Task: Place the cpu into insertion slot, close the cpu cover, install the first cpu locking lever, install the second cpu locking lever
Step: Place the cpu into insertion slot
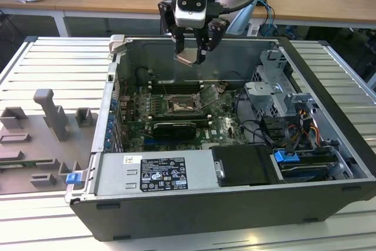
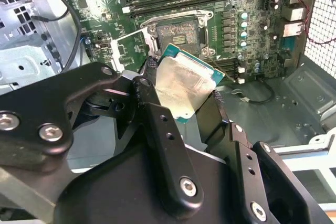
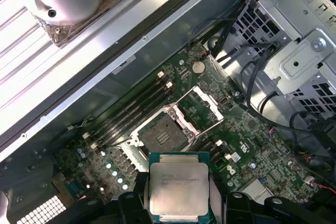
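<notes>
— Where is the cpu (image 3: 178, 187) sitting right now?

— It isn't sitting anywhere. The pincer (image 1: 191, 56) is clamping it by two opposite edges, with the metal face showing in both wrist views. It's hanging in the air over the open computer case (image 1: 176, 218) and touching nothing else.

— And the insertion slot (image 3: 161, 135)?

— It's lying below the pincer and a little ahead of it, with its dark centre bare (nothing is resting in it, as far as I'm seeing). The cpu cover (image 3: 207, 109) is standing swung open just beside the slot, so the way down is looking free.

— Which step are we watching, then?

— The first one, I'm judging: placing the chip. The later steps aren't yet done.

— What is that placing asking for?

— Care with alignment. In both wrist views the chip is looking turned out of line with the socket's rim. So I'm judging it needs squaring up and keeping level over the slot. It also needs keeping clear of the memory slots (image 3: 134, 111) running just beyond the slot on the green circuit board (image 3: 247, 135).
</notes>
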Available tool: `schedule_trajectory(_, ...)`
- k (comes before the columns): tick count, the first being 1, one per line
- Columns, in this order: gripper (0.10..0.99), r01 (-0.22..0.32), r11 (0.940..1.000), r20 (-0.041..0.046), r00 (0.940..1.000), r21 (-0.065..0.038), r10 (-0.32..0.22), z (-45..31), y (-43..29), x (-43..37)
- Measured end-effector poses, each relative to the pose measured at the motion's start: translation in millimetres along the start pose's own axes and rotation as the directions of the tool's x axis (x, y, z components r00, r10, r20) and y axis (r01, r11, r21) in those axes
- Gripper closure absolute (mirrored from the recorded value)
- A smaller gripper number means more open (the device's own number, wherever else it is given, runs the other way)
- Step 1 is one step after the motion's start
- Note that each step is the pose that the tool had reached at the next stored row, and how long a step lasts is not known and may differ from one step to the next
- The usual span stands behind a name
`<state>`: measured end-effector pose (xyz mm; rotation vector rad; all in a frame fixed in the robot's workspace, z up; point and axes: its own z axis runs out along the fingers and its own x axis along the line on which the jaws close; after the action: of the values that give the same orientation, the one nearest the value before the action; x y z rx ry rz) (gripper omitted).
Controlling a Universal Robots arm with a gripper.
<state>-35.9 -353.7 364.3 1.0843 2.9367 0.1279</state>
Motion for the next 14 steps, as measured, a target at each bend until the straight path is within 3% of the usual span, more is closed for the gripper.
schedule_trajectory(5, 0.545, -0.075, 0.9972, 0.007, 0.9972, -0.001, 0.075, 0.3, 0.0, 0.0)
schedule_trajectory(7, 0.545, -0.128, 0.9918, 0.0113, 0.9918, -0.002, 0.128, 0.6, 0.0, 0.0)
schedule_trajectory(14, 0.545, -0.224, 0.9747, 0.0192, 0.9745, -0.005, 0.224, 1.4, -0.1, 0.0)
